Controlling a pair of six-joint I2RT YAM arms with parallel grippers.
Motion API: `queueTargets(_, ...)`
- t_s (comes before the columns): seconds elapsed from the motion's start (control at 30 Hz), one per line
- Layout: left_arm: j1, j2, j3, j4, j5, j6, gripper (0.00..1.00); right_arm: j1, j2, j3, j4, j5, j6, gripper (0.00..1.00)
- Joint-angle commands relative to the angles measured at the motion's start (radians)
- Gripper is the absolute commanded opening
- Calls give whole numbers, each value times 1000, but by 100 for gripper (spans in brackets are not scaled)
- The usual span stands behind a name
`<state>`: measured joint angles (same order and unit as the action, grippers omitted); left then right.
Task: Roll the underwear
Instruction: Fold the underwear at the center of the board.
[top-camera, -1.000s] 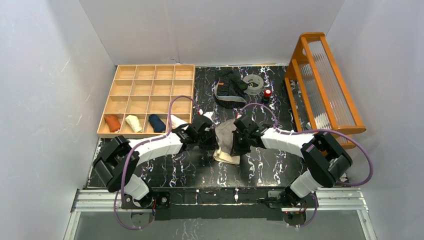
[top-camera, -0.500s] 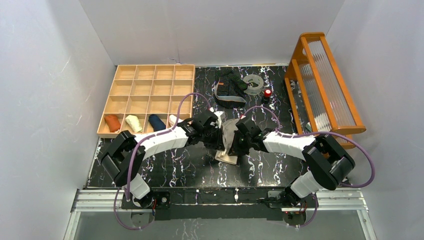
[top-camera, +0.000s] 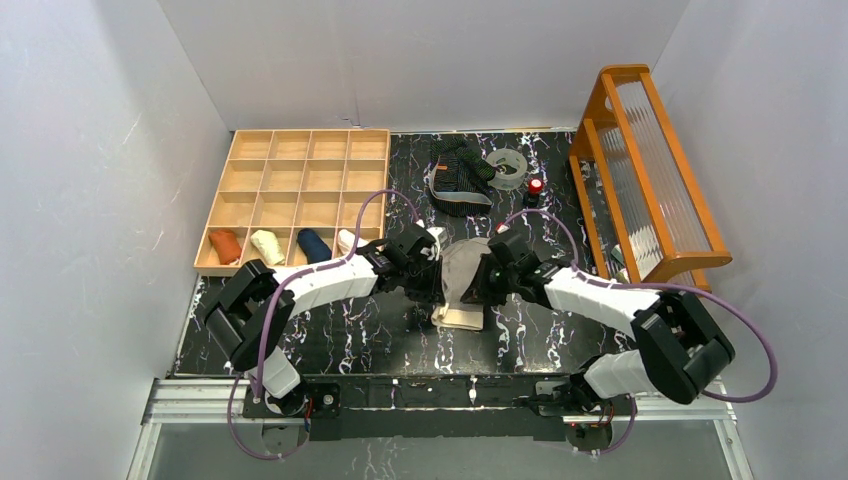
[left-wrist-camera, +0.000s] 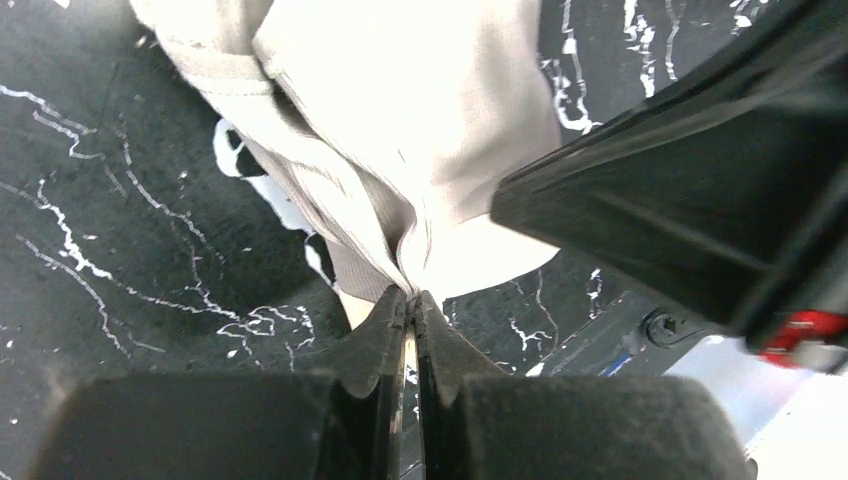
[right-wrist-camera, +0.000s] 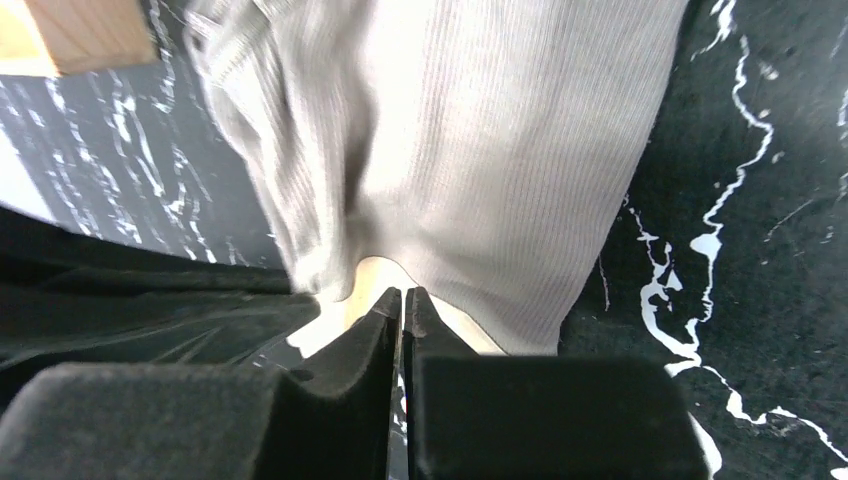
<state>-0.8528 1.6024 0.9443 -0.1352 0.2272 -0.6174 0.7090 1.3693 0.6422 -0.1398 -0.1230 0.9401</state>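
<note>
The beige-grey underwear (top-camera: 462, 283) lies mostly spread between my two grippers at the middle of the black marbled table (top-camera: 340, 335). My left gripper (top-camera: 437, 281) is shut on its left side; in the left wrist view the cloth (left-wrist-camera: 430, 120) gathers into folds right at the pinched tips (left-wrist-camera: 412, 297). From the right, my right gripper (top-camera: 484, 282) is shut against the other edge, and the ribbed cloth (right-wrist-camera: 470, 150) lies beneath its tips (right-wrist-camera: 403, 293). A black striped underwear (top-camera: 458, 176) lies flat at the back of the table.
A wooden compartment tray (top-camera: 300, 150) sits at the back left with several rolled garments in its front row. A clear tape ring (top-camera: 508, 166) and a small red-topped object (top-camera: 535, 187) lie beside the striped garment. An orange rack (top-camera: 650, 165) stands on the right.
Both grippers have shifted only slightly with the beige underwear. The right arm's elbow has swung out to the right. The cloth now shows wider between them.
</note>
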Motion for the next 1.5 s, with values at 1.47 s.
queueTargets(1.47,-2,16,18,147,137,-35,0,-81,252,2,254,-82,43,8)
